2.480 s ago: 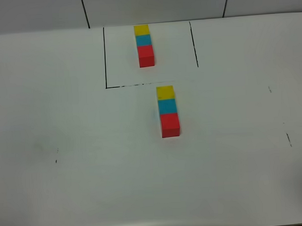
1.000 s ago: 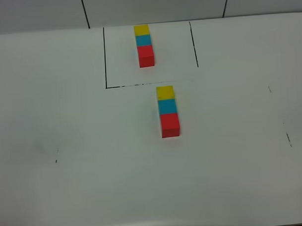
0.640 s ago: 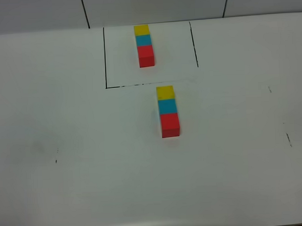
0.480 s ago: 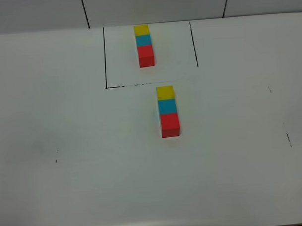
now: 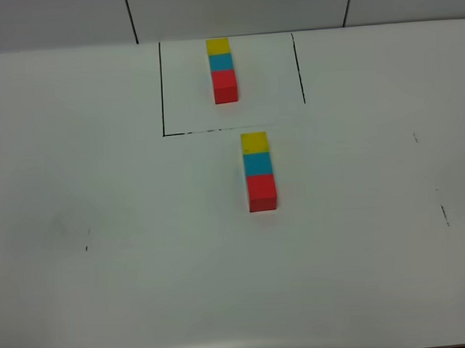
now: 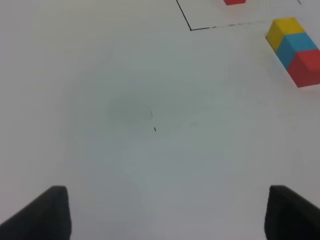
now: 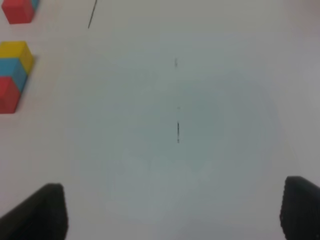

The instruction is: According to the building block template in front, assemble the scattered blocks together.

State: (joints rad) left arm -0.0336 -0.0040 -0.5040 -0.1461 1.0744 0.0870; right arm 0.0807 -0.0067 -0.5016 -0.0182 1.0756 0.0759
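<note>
Nothing has moved since the earlier frames: the three loose cubes sit exactly where they did, and neither of my arms has entered the high view. The scattered blocks (image 5: pixel 259 171) already lie joined in one row on the white table (image 5: pixel 106 285), yellow (image 5: pixel 254 142) farthest from me, cyan-blue (image 5: pixel 257 164) in the middle, red (image 5: pixel 261 191) nearest, each touching the next. That is the same order as the building block template (image 5: pixel 222 70), which stands inside the black outline (image 5: pixel 161 89) just beyond them. My row lies just outside that outline's near edge, a little to the right of the template. My left gripper (image 6: pixel 167 212) hangs above bare table well to the left of the row, fingers spread wide with nothing between them; my right gripper (image 7: pixel 172 210) does the same well off to the right, also spread and empty. I judge the assembly done, so the main risk now is my own tidying. If I reached back in to straighten the row, a finger could clip the red end cube and split the joints or skew the line. A low sweep could also nudge the template out of its frame.
</note>
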